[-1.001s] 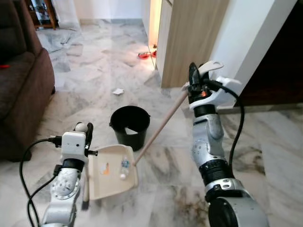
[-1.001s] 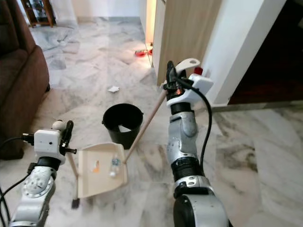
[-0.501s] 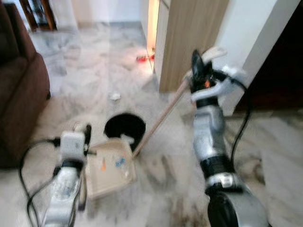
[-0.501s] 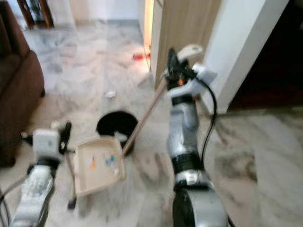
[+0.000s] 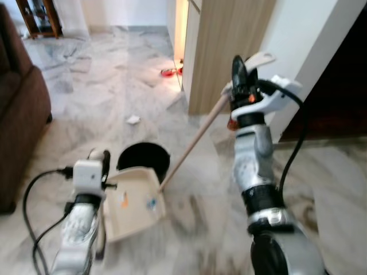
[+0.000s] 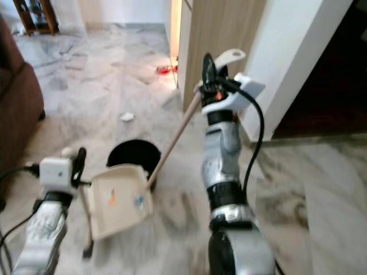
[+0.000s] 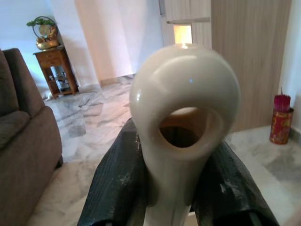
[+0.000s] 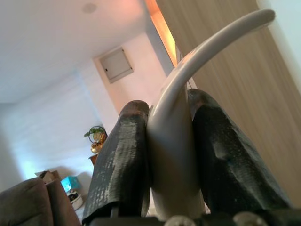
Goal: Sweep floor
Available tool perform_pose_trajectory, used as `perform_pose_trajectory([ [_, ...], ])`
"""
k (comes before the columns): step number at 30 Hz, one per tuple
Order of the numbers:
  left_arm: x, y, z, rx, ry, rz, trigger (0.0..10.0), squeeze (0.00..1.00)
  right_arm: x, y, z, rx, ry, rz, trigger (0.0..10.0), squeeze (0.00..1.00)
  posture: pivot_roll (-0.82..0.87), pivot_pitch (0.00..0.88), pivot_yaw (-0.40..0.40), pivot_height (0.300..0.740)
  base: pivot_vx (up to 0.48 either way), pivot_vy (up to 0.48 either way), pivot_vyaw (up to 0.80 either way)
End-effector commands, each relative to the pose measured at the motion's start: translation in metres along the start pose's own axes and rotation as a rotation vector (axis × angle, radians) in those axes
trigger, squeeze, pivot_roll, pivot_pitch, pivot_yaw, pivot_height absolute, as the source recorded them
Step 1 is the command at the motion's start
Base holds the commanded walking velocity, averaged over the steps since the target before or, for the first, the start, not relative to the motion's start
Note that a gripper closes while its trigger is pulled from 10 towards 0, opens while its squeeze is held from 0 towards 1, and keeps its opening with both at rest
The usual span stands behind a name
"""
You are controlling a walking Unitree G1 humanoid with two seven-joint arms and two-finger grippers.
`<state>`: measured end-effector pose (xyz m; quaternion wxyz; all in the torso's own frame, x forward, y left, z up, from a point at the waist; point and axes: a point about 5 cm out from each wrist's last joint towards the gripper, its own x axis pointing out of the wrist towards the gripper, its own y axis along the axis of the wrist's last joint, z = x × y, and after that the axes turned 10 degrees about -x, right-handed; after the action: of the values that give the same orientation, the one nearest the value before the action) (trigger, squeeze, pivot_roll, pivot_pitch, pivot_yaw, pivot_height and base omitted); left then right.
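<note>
While the right pincer [image 5: 103, 166] pinches the handle of the cream plastic dustpan [image 5: 135, 200], holding some debris beside the black bucket [image 5: 143, 160], the left pincer [image 5: 238, 77] clamps the broom [image 5: 192, 143]; emptying remains, and a paper scrap [image 5: 133, 120] lies unswept.

Marble floor room, furniture at edges.
Brown sofa [image 5: 20, 120] at robot's left, dark against pale veined marble floor [image 5: 103, 91]. Wood-panel cabinet [image 5: 226, 51] ahead, white wall [image 5: 298, 51] just beside it, dark doorway [image 5: 338, 86] further right. Small wooden side table [image 7: 56, 66] far back with gold ornament and plant [image 7: 44, 35] on top. Red incense holder [image 7: 281, 120] by cabinet base.
</note>
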<state>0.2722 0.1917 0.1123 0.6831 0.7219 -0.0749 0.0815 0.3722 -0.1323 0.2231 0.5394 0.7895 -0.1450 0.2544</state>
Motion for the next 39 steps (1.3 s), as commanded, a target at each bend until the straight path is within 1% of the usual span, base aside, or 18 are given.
perform_pose_trajectory([
  [1,0.0044,0.0136,0.0022,-0.008,-0.018,0.073,10.0,0.00,0.0117,0.0109,-0.0173,0.071,0.019,0.067,10.0,0.00,0.12,0.000,-0.066,0.740,0.322,0.000,0.00],
  [4,0.0044,0.0139,0.0020,-0.010,-0.017,0.076,10.0,0.00,0.0118,0.0106,-0.0182,0.066,0.027,0.064,10.0,0.00,0.12,0.000,-0.067,0.740,0.311,0.000,0.15],
  [10,0.0042,0.0142,0.0018,-0.009,-0.014,0.079,10.0,0.00,0.0117,0.0099,-0.0199,0.066,0.040,0.059,10.0,0.00,0.12,0.000,-0.069,0.740,0.296,0.000,0.63],
  [14,0.0042,0.0146,0.0015,-0.008,-0.013,0.080,10.0,0.00,0.0115,0.0094,-0.0196,0.081,0.034,0.055,10.0,0.00,0.12,0.000,-0.069,0.740,0.292,0.000,0.00],
  [39,0.0043,0.0156,0.0000,-0.007,-0.012,0.083,10.0,0.00,0.0124,0.0097,-0.0212,0.093,0.042,0.055,10.0,0.00,0.13,0.000,-0.068,0.740,0.293,0.000,0.00],
])
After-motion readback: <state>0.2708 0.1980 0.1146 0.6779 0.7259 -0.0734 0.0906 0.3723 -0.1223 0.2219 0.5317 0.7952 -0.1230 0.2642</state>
